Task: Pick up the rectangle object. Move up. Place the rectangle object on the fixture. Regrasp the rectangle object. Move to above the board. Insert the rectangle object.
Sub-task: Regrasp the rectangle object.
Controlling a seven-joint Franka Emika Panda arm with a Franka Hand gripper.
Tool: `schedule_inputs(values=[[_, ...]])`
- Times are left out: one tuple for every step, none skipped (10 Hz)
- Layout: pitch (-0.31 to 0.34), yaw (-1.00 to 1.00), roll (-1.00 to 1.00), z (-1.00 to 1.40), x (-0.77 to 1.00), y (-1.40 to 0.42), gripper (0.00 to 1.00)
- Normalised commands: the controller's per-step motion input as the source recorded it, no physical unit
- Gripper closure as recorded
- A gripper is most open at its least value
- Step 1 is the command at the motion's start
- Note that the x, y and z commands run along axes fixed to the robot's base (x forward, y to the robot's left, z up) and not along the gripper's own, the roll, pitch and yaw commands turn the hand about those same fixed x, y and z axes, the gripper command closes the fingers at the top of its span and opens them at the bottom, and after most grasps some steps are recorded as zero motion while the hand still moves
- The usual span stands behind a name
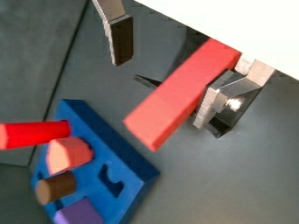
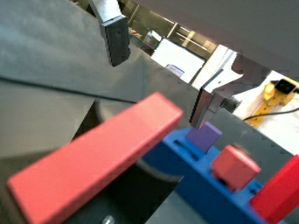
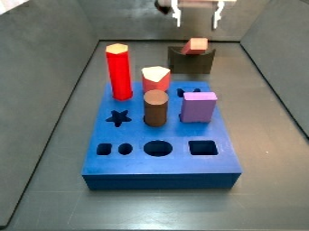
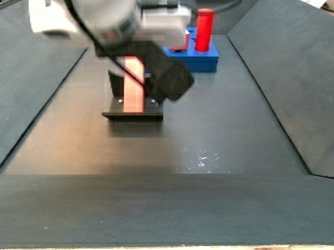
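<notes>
Above the fixture (image 3: 193, 60), at the twelve o'clock end of the tray in a side view, I see my gripper (image 3: 197, 13) hanging with its jaws spread and nothing between them. Both wrist views show the same: one silver finger (image 1: 117, 33) with its dark pad stands well apart from its mate (image 1: 222, 103), and the rectangle object (image 1: 181, 93) lies beyond the fingertips, and neither plate touches it as far as I can tell. That salmon-red bar rests on the fixture, leaning at a slant; in a side view (image 4: 135, 82) it stands up from the dark base, partly hidden behind my arm.

Toward six o'clock from the fixture sits the blue board (image 3: 162, 161). On it I make out a red hexagonal post (image 3: 118, 72) at about ten o'clock, a brown cylinder (image 3: 156, 107) near the middle, a purple cube (image 3: 200, 106) just beside it at three o'clock, and a pinkish piece (image 3: 156, 78) behind the cylinder. Circle and square holes show empty along the near edge, and a star hole left of the brown cylinder.
</notes>
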Motion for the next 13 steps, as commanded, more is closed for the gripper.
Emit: schedule_inputs(values=[[0.063,-0.01,0.05,0.56,-0.03,0.0,0.0],[0.064,-0.02,0.05,0.25,-0.03,0.0,0.0],[0.042,0.02,1.0,0.95,0.0,-1.0,0.0],[0.04,0.02,1.0,0.86,0.01,-1.0,0.0],[0.033,0.02,1.0,0.84,-0.02,-1.0,0.0],[0.023,0.02,1.0,0.78,-0.07,-1.0,0.0],[0.019,0.02,1.0,0.61,-0.08,-0.9,0.0],[0.015,0.02,1.0,0.31,-0.06,-0.66,0.0],[0.014,0.02,1.0,0.17,-0.05,-0.54,0.0],[0.011,0.02,1.0,0.06,-0.02,-0.28,0.0],[0.009,0.02,1.0,0.06,-0.03,-0.09,0.0],[0.005,0.02,1.0,0.03,-0.03,-0.03,0.0],[0.001,0.02,1.0,0.02,-0.03,-0.05,0.0]])
